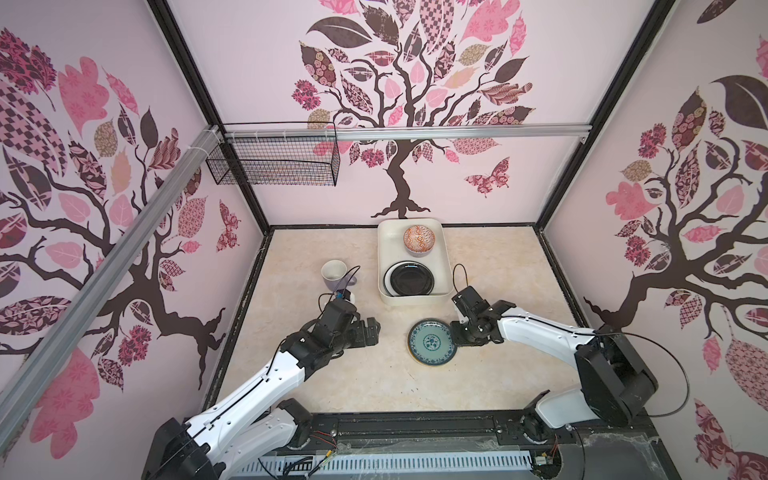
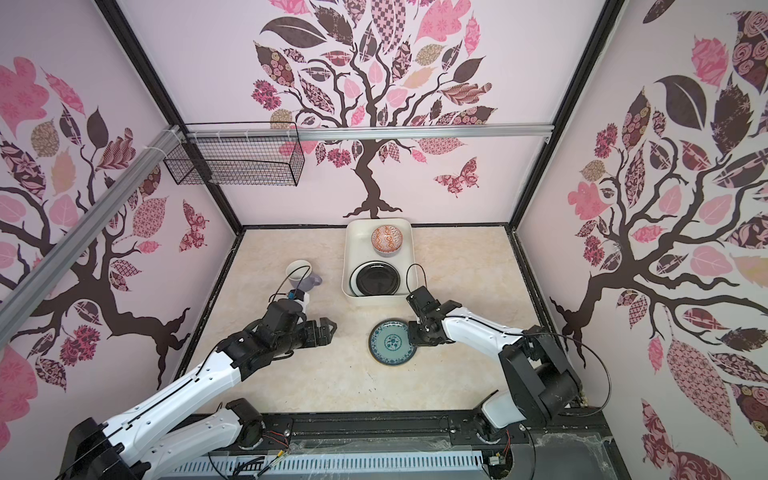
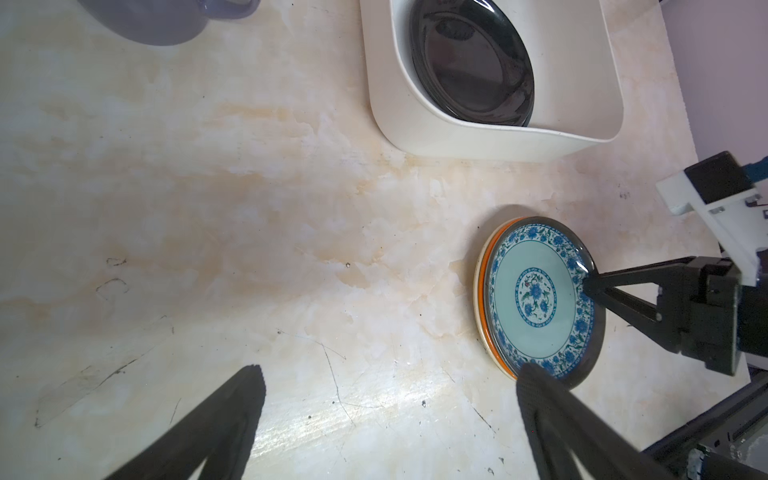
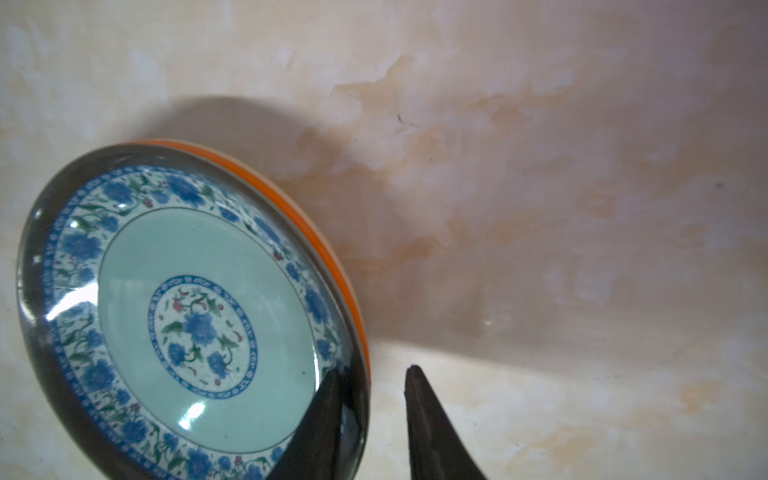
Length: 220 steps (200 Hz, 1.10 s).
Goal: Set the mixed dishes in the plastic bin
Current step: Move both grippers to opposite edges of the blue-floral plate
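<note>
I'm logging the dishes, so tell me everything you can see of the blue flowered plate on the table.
The blue flowered plate is round, shallow and glossy, ceramic-looking: pale teal well, blue flower medallion, blue floral band, dark outer edge. It lies face up atop an orange plate on the marble-look table, in front of the plastic bin. The right gripper straddles its rim, one finger above the plate, one outside; whether it pinches is unclear.
</note>
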Each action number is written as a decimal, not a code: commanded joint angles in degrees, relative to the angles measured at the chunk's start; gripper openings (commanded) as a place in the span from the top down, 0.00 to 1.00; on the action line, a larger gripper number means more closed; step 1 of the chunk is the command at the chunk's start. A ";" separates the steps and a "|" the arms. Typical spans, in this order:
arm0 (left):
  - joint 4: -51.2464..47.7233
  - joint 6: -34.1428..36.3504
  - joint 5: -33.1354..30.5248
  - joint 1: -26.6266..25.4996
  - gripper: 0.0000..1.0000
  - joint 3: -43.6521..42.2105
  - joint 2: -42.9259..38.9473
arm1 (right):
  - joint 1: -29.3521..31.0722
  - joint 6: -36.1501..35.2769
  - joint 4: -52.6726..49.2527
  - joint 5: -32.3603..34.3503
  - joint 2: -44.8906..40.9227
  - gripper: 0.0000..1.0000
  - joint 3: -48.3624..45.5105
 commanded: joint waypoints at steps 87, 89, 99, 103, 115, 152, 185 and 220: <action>0.28 0.59 -0.51 -0.10 0.02 -0.91 0.66 | 0.34 -0.45 -3.76 2.61 1.13 1.00 3.06; 0.30 0.60 -0.52 -0.10 0.02 -0.91 0.65 | 0.36 -0.46 -3.73 2.54 1.08 1.00 3.19; 0.05 0.67 -0.61 -0.14 0.02 -0.74 0.53 | 0.34 -0.44 -4.03 2.42 1.09 1.00 3.65; -0.02 0.77 -0.61 -0.11 0.02 -0.65 0.40 | 0.34 -0.46 -4.23 2.36 1.03 1.00 3.91; -0.32 0.87 -0.91 -0.10 0.02 -0.52 0.09 | 0.34 -0.49 -4.77 2.35 0.84 1.00 4.60; -0.50 0.96 -1.41 -0.09 0.02 -0.14 -0.25 | 0.35 -0.78 -6.15 1.72 -0.98 1.00 6.46; -0.85 1.23 -1.41 -0.15 0.02 0.49 -0.13 | 0.34 -0.81 -6.90 1.14 -2.37 1.00 7.28; -0.03 0.91 -0.37 -0.17 0.03 -0.26 0.46 | 0.34 -0.88 -6.40 -0.58 -3.53 1.00 7.31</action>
